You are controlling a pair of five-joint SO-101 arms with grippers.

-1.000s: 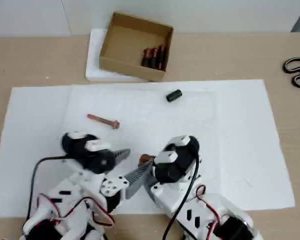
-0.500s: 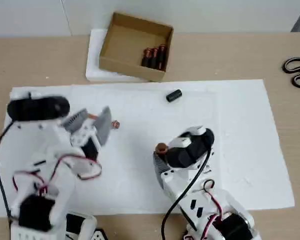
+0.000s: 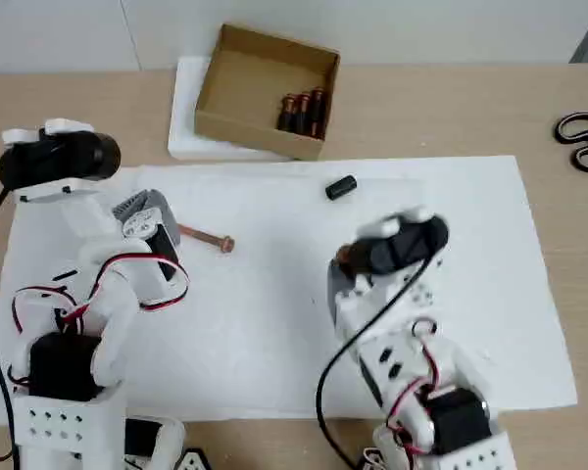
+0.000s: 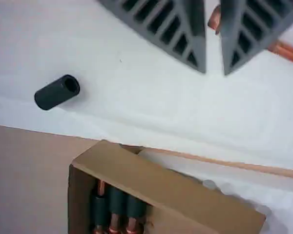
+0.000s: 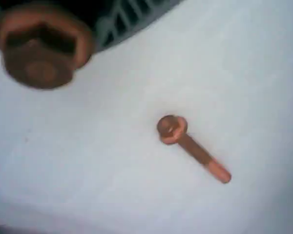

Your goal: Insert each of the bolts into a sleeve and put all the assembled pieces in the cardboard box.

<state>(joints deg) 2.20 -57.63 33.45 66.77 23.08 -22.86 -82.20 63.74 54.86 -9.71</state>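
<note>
A bolt (image 3: 203, 236) lies left of the sleeve (image 3: 341, 187), before the box (image 3: 250, 130).

Loose bolt (image 4: 283, 48) partly behind left end effector (image 4: 214, 70).

Looks like a lab workbench: pale wooden table (image 3: 69, 108), white foam sheet (image 3: 265, 333), scissors (image 3: 580, 140) at its edge.

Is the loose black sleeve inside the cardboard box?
No, the black sleeve lies on the white sheet, outside the cardboard box.
</note>
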